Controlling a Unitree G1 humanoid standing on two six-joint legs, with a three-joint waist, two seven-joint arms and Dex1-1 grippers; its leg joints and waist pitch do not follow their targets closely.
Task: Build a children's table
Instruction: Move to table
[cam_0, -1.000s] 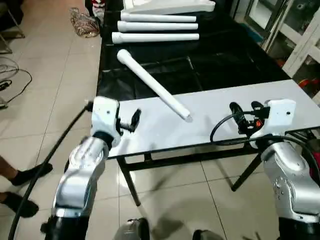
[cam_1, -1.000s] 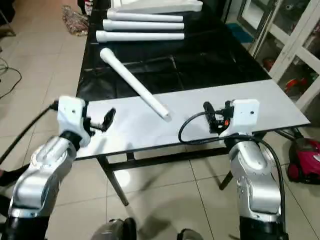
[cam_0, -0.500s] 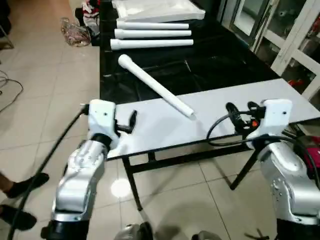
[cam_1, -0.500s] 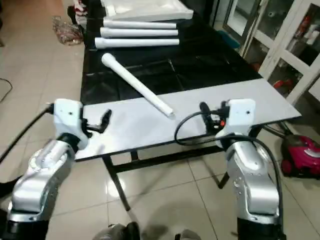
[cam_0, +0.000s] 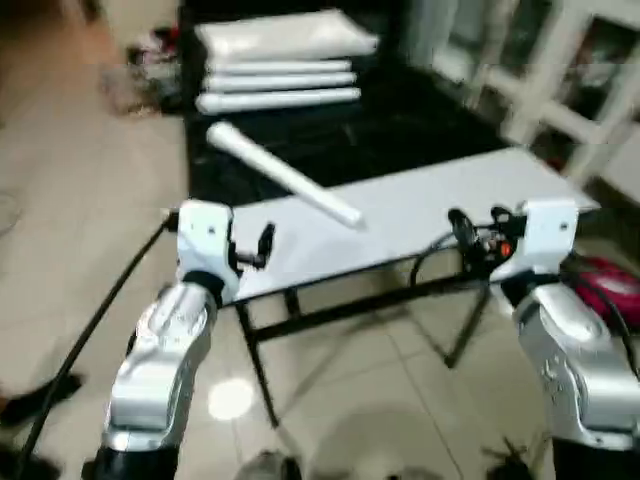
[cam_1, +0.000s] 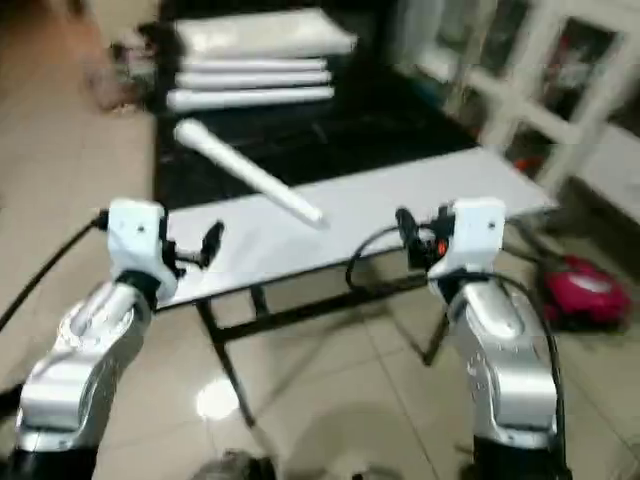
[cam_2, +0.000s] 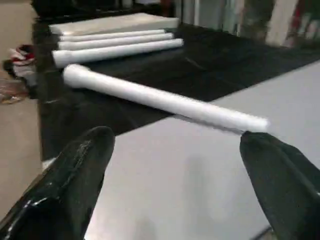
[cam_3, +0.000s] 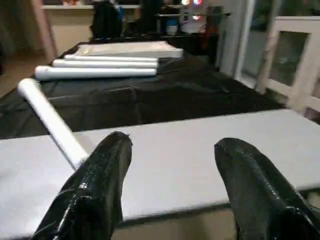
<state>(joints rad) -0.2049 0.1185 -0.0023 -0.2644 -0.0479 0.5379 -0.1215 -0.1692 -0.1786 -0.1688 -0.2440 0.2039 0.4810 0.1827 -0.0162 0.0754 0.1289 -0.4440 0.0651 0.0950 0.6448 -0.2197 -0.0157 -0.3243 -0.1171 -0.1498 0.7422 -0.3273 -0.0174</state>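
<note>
**A:** Start at the hands. The left gripper (cam_0: 262, 245) is spread wide and holds nothing; the right gripper (cam_0: 472, 233) stands partly open, also empty. Both hang at the near edge of the grey worktable (cam_0: 440, 200).

**B:** And the parts?

**A:** One loose leg (cam_2: 160, 100) lies slantwise, its thin end on the grey board, its thick end back on the black cloth (cam_3: 165, 95). The tabletop (cam_0: 285, 35) and the other legs (cam_0: 280, 88) are stacked at the far end, well apart from both grippers.

**B:** So the risk?

**A:** The leg is round and probably rolls if a finger nudges it off-centre. The head views are smeared, so I'd guess depth is easy to misjudge, and a finger could clip the board's edge.
</note>
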